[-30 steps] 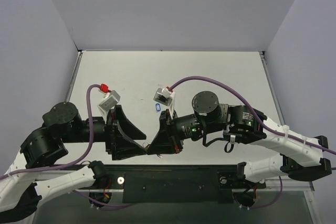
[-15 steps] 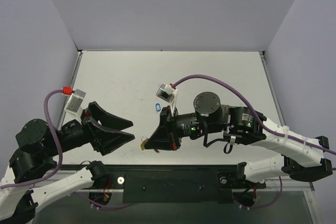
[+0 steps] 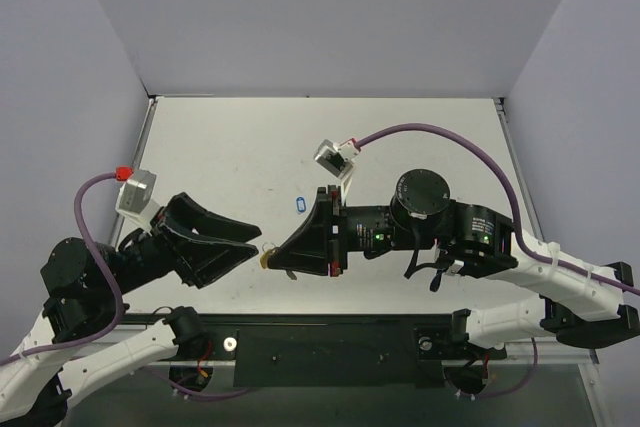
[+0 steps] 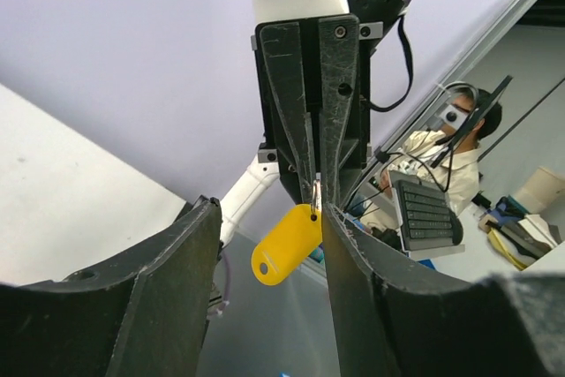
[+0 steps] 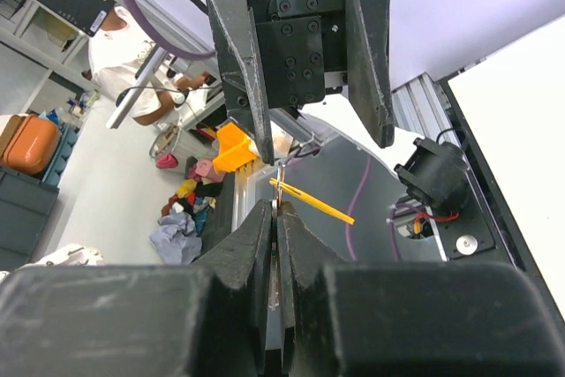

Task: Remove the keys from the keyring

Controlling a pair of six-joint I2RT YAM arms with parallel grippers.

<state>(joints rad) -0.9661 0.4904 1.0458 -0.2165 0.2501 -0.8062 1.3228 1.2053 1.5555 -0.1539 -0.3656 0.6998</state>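
The keyring's yellow oval tag (image 4: 287, 245) hangs in the air from a thin metal ring (image 4: 315, 193). My right gripper (image 5: 273, 210) is shut on that ring, and the tag (image 5: 314, 201) shows edge-on just past its tips. A thin strip of metal lies between its jaws, but I cannot tell if it is one of the keys. My left gripper (image 4: 269, 209) is open just short of the tag, with its right finger (image 4: 353, 262) close beside it and the left one well apart. In the top view the tag (image 3: 264, 256) sits where the left gripper (image 3: 255, 239) and right gripper (image 3: 273, 260) meet, above the table's near edge.
A small blue tag (image 3: 296, 204) lies on the white table (image 3: 250, 147) behind the grippers. The black base rail (image 3: 330, 342) runs along the near edge below them. Walls close the table at the left, back and right.
The left gripper pulled back from the right one, then came forward again with its jaws narrowing just short of the hanging tag. The right gripper lifted slightly and stayed shut.
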